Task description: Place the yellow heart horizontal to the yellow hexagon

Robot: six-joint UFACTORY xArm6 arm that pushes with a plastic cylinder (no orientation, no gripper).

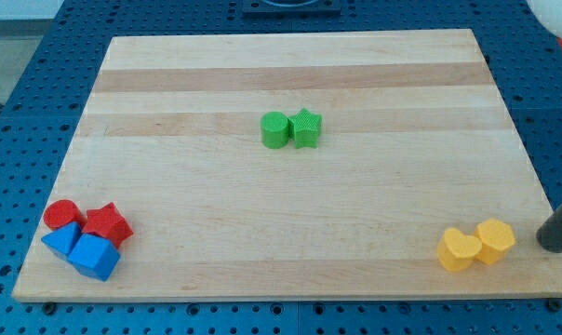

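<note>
You find the yellow heart [459, 250] at the counter's [290, 205] five o'clock corner, touching the yellow hexagon [495, 240] at its three o'clock. My tip [551, 247] sits just beyond. They already look roughly level, so only a gentle nudge is needed.
</note>
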